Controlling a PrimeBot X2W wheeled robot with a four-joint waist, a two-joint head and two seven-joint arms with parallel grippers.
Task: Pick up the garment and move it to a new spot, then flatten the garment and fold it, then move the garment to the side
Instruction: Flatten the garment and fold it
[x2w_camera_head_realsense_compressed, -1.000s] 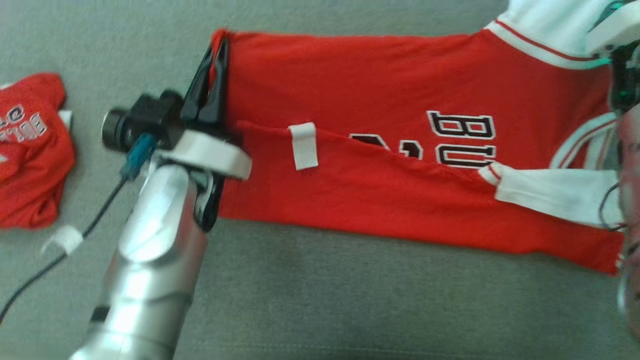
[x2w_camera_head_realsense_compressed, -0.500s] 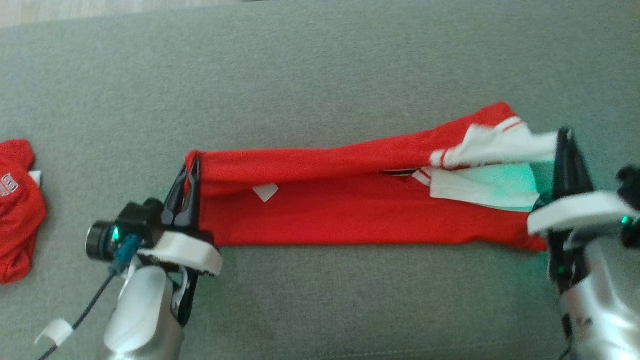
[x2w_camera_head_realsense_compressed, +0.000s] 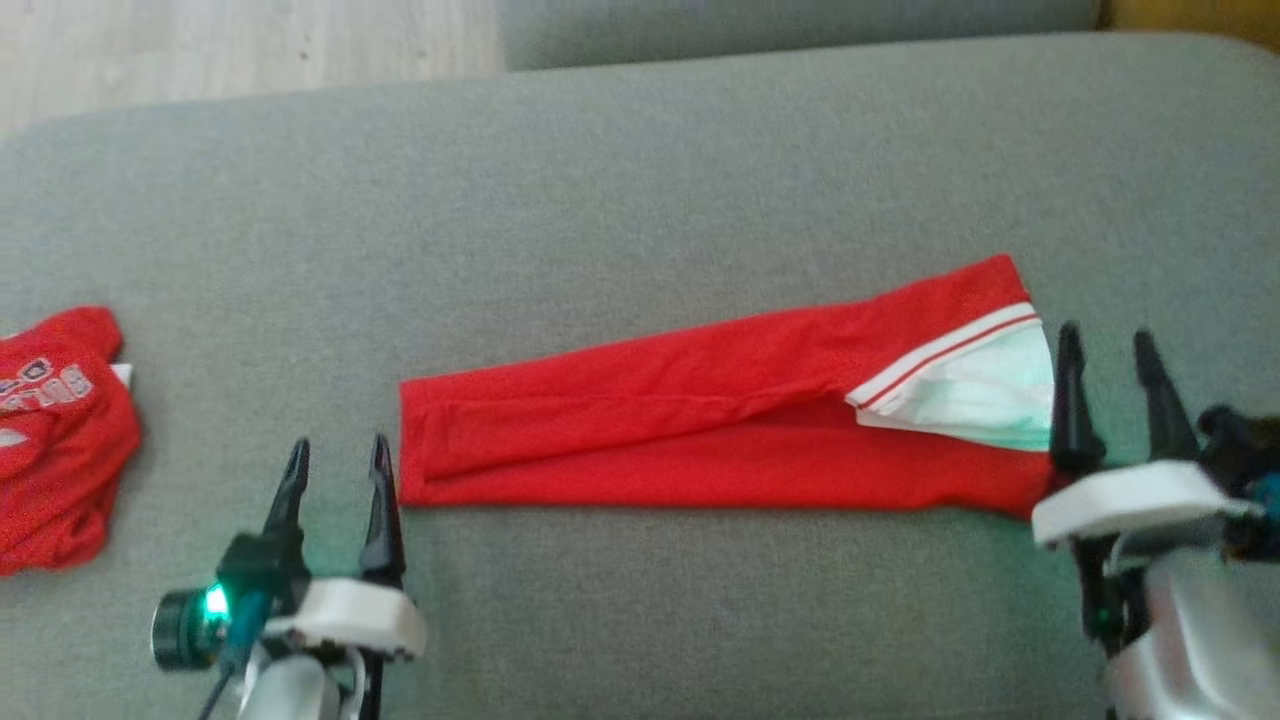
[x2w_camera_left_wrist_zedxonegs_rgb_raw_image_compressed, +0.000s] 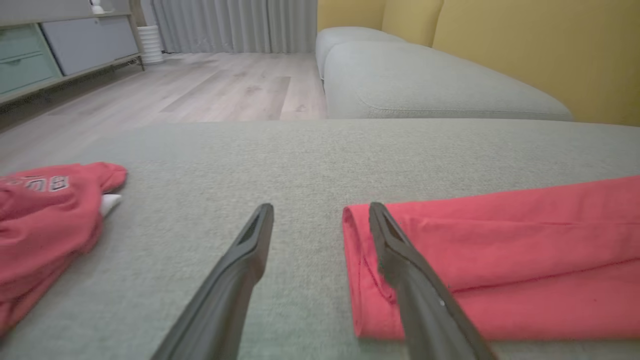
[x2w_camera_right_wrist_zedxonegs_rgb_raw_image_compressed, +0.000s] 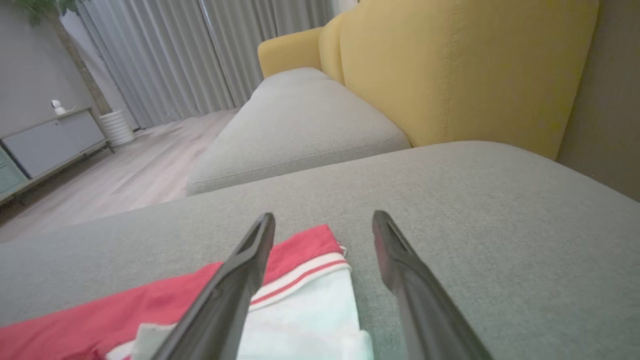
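Note:
The garment (x2w_camera_head_realsense_compressed: 700, 430) is a red jersey lying folded into a long narrow strip on the grey sofa cushion (x2w_camera_head_realsense_compressed: 640, 200). A white sleeve with red stripes (x2w_camera_head_realsense_compressed: 960, 385) shows at its right end. My left gripper (x2w_camera_head_realsense_compressed: 335, 465) stands open just left of the strip's left end, holding nothing. In the left wrist view that gripper (x2w_camera_left_wrist_zedxonegs_rgb_raw_image_compressed: 321, 207) has one finger over the garment's (x2w_camera_left_wrist_zedxonegs_rgb_raw_image_compressed: 500, 260) folded edge. My right gripper (x2w_camera_head_realsense_compressed: 1105, 360) is open just right of the white end. In the right wrist view its (x2w_camera_right_wrist_zedxonegs_rgb_raw_image_compressed: 322, 216) fingers straddle the garment's (x2w_camera_right_wrist_zedxonegs_rgb_raw_image_compressed: 305, 247) corner.
A second red jersey (x2w_camera_head_realsense_compressed: 55, 430) lies crumpled at the cushion's left side, also seen from the left wrist (x2w_camera_left_wrist_zedxonegs_rgb_raw_image_compressed: 45, 220). Wooden floor (x2w_camera_head_realsense_compressed: 250, 50) lies beyond the far edge. Another grey cushion (x2w_camera_left_wrist_zedxonegs_rgb_raw_image_compressed: 425, 85) and a yellow backrest (x2w_camera_right_wrist_zedxonegs_rgb_raw_image_compressed: 450, 65) stand behind.
Both grippers have opened and let go of the garment's ends, drawing slightly back. The garment now lies as a narrow folded strip. The head camera has also shifted.

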